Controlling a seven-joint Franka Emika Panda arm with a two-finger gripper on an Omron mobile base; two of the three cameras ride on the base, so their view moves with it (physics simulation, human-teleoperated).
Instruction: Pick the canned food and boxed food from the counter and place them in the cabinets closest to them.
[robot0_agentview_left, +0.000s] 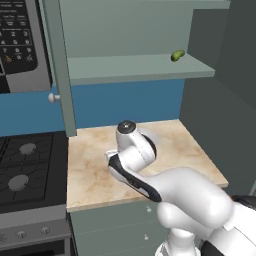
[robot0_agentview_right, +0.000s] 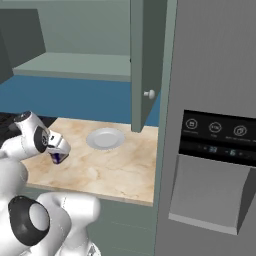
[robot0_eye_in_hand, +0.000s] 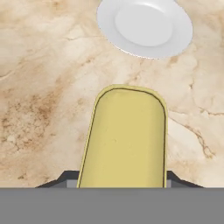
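The canned food (robot0_eye_in_hand: 127, 135) shows its yellow top between my fingertips in the hand view. From the right base view its dark blue-purple body (robot0_agentview_right: 60, 158) pokes out below my gripper (robot0_agentview_right: 58, 151). My gripper (robot0_eye_in_hand: 123, 180) is shut on it, low over the marble counter (robot0_agentview_right: 110, 170) near the left end. The cabinets (robot0_agentview_left: 140, 67) hang open above, with a flat grey-green shelf. The boxed food is out of view.
A white plate (robot0_agentview_right: 105, 138) lies on the counter just beyond the can. A small green object (robot0_agentview_left: 177, 55) sits on the cabinet shelf. Open doors with white knobs (robot0_agentview_left: 51, 98) (robot0_agentview_right: 149, 93) flank the counter. A stove (robot0_agentview_left: 25, 170) is left, a fridge (robot0_agentview_right: 215, 150) right.
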